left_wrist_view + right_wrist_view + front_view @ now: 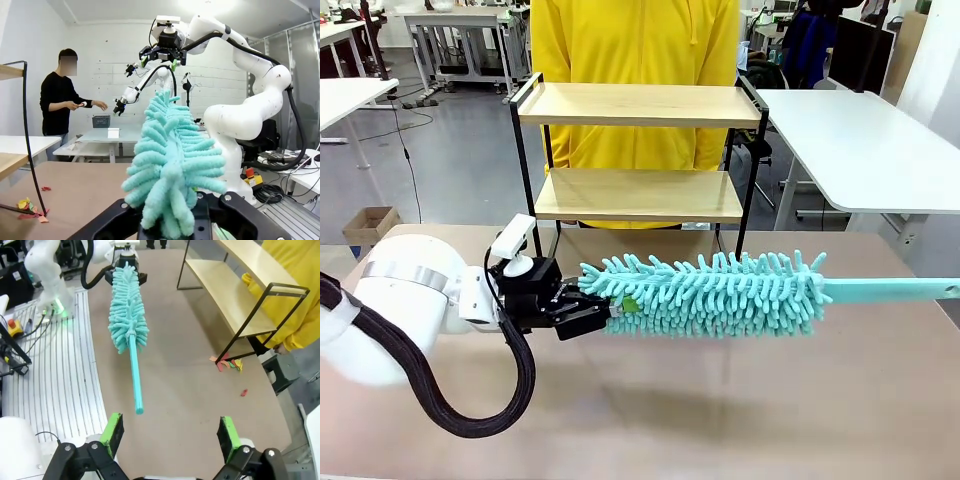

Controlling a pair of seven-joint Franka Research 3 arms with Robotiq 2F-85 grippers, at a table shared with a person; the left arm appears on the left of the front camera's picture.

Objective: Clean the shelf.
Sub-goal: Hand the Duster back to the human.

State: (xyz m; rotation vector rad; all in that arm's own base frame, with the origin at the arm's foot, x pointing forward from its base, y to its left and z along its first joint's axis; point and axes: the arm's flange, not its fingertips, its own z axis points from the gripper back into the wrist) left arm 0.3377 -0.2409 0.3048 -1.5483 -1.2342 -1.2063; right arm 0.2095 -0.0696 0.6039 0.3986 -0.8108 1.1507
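Since the left gripper (582, 312) is clamped on the duster (720, 293) head and the right gripper (170, 435) gapes apart, regrip by the handle (134, 375) before sweeping the shelf (638, 105).

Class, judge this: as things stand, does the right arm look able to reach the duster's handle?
Probably yes. The right gripper has its jaws open, facing the free end of the handle, with bare table between them.
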